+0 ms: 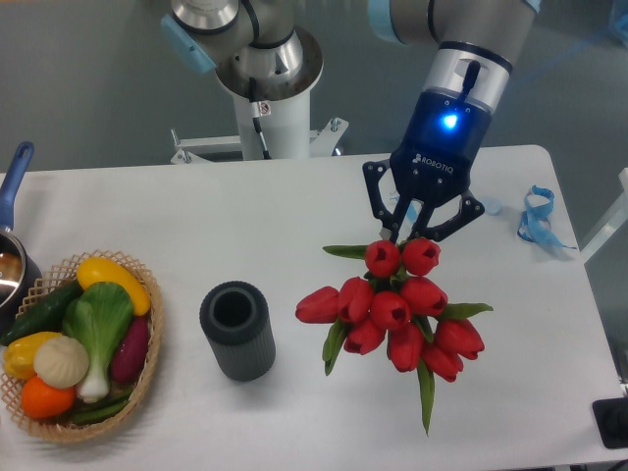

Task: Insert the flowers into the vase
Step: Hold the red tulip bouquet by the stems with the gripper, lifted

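A: Where are your flowers (397, 309) right now?

B: You have them in the air above the right half of the table (275, 206), red heads bunched together, green leaves sticking out at the sides and bottom.

A: And your gripper (409, 235)?

B: It sits at the top edge of the bunch, fingers (378, 211) angled down around the uppermost heads. You can't tell whether they pinch the stems, since the blooms hide the tips.

A: The vase (237, 330)?

B: Standing upright left of the bunch, apart from it, mouth open and dark.

A: Anything else you see?

B: A basket (147, 363) of toy vegetables (83, 339) at the left edge, a pot (12, 265) with a blue handle behind it, and a blue ribbon (538, 216) far right.
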